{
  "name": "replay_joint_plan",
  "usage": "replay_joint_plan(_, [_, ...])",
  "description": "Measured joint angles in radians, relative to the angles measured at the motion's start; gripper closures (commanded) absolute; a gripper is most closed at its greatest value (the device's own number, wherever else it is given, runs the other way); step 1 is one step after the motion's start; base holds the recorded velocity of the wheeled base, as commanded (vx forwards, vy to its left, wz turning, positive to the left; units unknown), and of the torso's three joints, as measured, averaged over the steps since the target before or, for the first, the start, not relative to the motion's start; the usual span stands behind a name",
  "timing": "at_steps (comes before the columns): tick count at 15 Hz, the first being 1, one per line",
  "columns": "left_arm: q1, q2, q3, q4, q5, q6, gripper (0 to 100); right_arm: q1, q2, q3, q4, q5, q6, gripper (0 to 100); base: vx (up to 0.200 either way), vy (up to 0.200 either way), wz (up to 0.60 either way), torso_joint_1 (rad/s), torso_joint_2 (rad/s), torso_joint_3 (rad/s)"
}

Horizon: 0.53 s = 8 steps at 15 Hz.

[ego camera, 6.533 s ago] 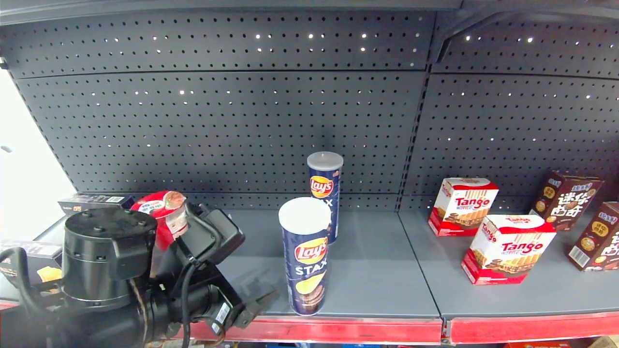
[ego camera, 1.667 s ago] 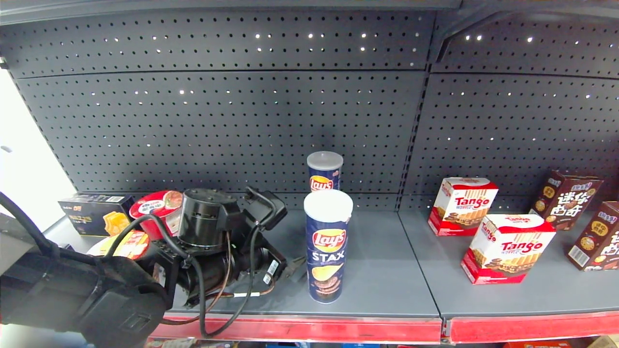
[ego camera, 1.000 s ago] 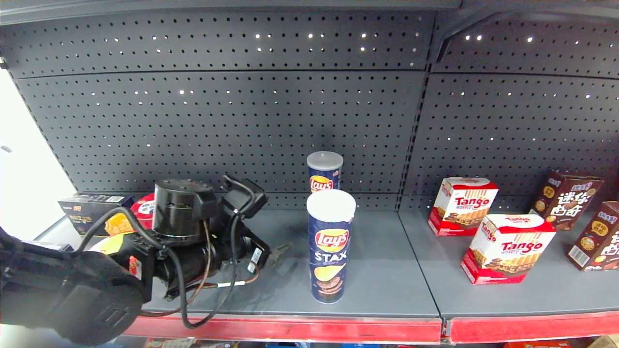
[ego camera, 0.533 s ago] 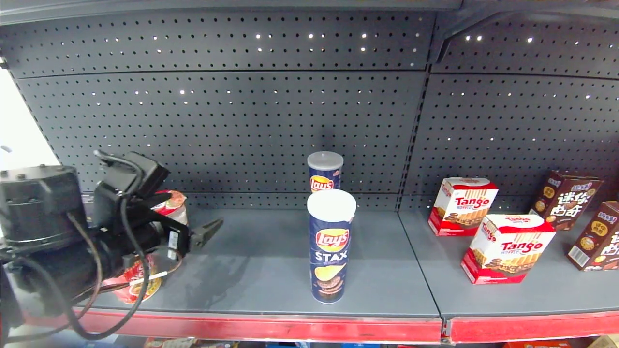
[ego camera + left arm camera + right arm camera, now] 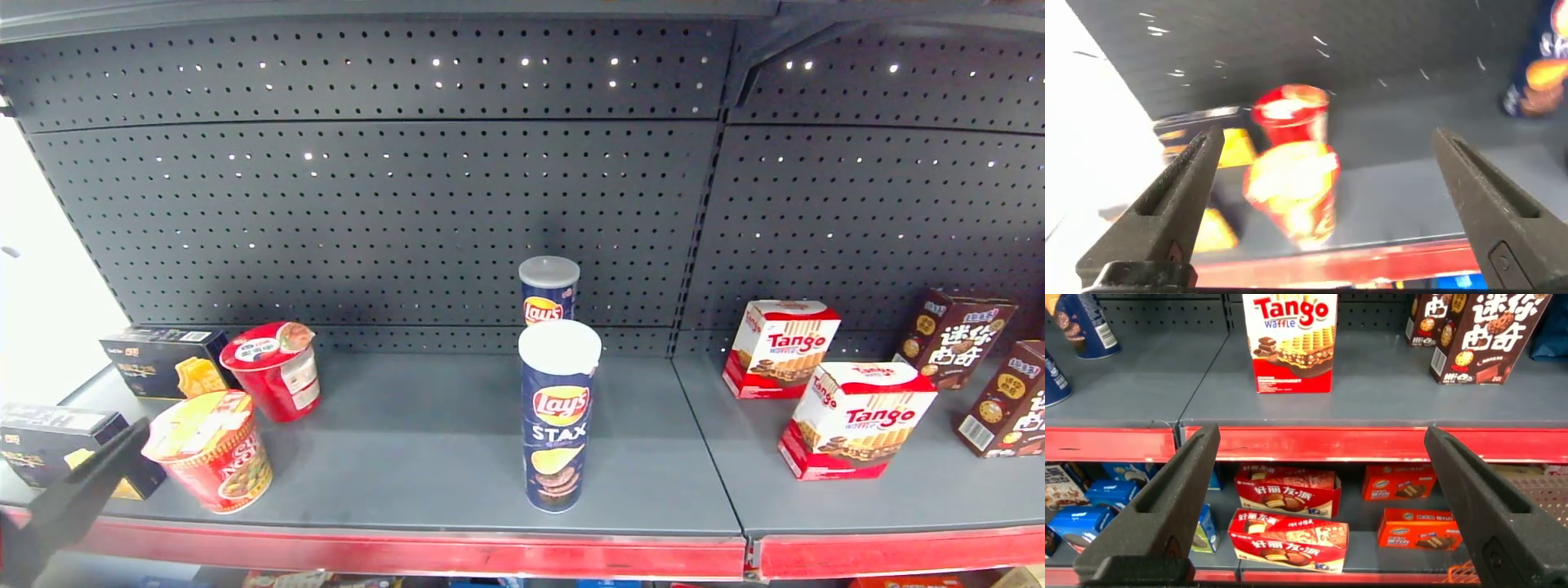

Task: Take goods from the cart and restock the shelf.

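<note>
Navy-blue cylindrical chip can (image 5: 559,425), white lid, red-and-yellow logo, upright near the front edge of the grey metal shelf (image 5: 424,465), directly at 6 o'clock of a grey-lidded matching can (image 5: 549,290) | left gripper (image 5: 1327,216) fingers spread wide, empty, at 8 o'clock of the chip can, facing a red-and-yellow noodle cup (image 5: 1294,192) | right gripper (image 5: 1327,506) spread wide, empty, facing a red-and-white wafer box (image 5: 1293,341)

Shelf (image 5: 433,465), grey, red front edge, pegboard back (image 5: 367,204). Centre: two chips cans upright, one near (image 5: 558,416), one far (image 5: 548,292), right behind it. Left: red noodle cup (image 5: 276,371) far, yellow-red noodle cup (image 5: 214,451) near front edge, black box (image 5: 159,361) at back, second black box (image 5: 45,433) near-left. Right bay: two wafer boxes (image 5: 780,347) (image 5: 857,420), two brown boxes (image 5: 955,335) (image 5: 1012,400) far right. Left gripper finger (image 5: 82,490) at near-left corner, overlapping the near black box.
</note>
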State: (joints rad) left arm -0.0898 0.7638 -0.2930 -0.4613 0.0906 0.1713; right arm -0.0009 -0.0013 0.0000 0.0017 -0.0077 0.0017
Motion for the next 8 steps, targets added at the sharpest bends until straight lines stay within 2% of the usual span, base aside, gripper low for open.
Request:
replay_joint_plan(3, [0.083, -0.269, 0.128, 0.039, 0.083, -0.076, 0, 0.000, 0.000, 0.000, 0.000, 0.000, 0.000, 0, 0.000, 0.000, 0.00, 0.000, 0.00, 0.000])
replay_joint_plan(5, [0.139, -0.416, 0.227, 0.083, 0.110, -0.115, 0, 0.001, 0.000, 0.000, 0.000, 0.000, 0.000, 0, 0.000, 0.000, 0.00, 0.000, 0.00, 0.000])
replay_joint_plan(7, [0.178, -0.539, 0.271, 0.276, 0.101, -0.130, 0, 0.001, 0.000, 0.000, 0.000, 0.000, 0.000, 0, 0.000, 0.000, 0.00, 0.000, 0.00, 0.000])
replay_joint_plan(8, [0.188, -0.583, 0.282, 0.337, 0.095, -0.142, 0, 0.001, 0.000, 0.000, 0.000, 0.000, 0.000, 0, 0.000, 0.000, 0.00, 0.000, 0.00, 0.000])
